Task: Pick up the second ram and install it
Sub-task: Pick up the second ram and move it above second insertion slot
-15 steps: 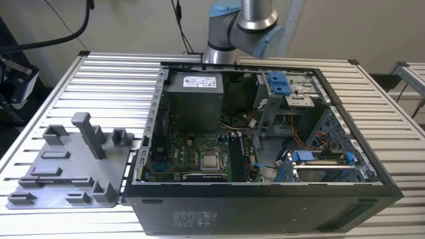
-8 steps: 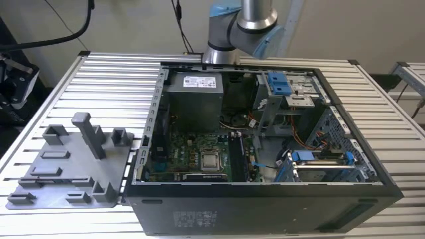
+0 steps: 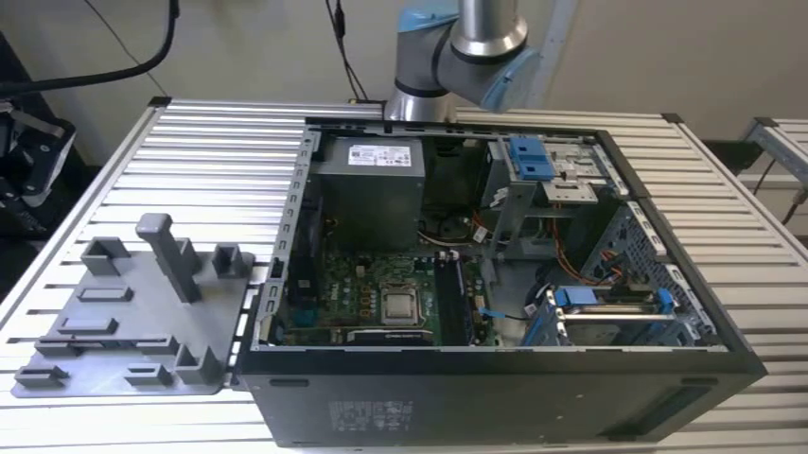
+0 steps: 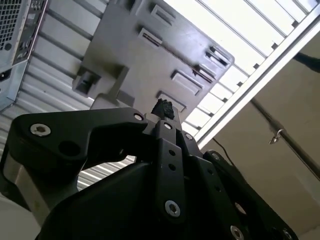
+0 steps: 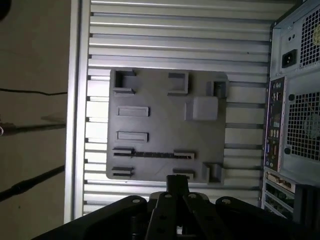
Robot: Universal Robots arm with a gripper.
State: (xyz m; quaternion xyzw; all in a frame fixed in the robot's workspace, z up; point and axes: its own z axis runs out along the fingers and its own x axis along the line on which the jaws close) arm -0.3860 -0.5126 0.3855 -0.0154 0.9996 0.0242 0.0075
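The second ram (image 5: 155, 155) is a thin dark stick standing on edge between two low holders of the grey holder plate (image 5: 165, 130). In the exterior view the ram (image 3: 108, 339) shows as a dark strip near the plate's front. My gripper (image 5: 176, 182) hangs well above the plate, apart from the ram, over the plate's edge near it. Its dark fingertips meet at one point with nothing between them, which the second wrist view also shows of the gripper (image 4: 162, 107).
An open computer case (image 3: 505, 378) stands on the slatted metal table (image 3: 215, 161), at the exterior view's right of the holder plate (image 3: 139, 312). Inside are the motherboard (image 3: 378, 293) and blue-tabbed drive bays (image 3: 531, 156). A tall grey post (image 3: 170, 255) rises from the plate. The arm (image 3: 455, 47) is behind the case.
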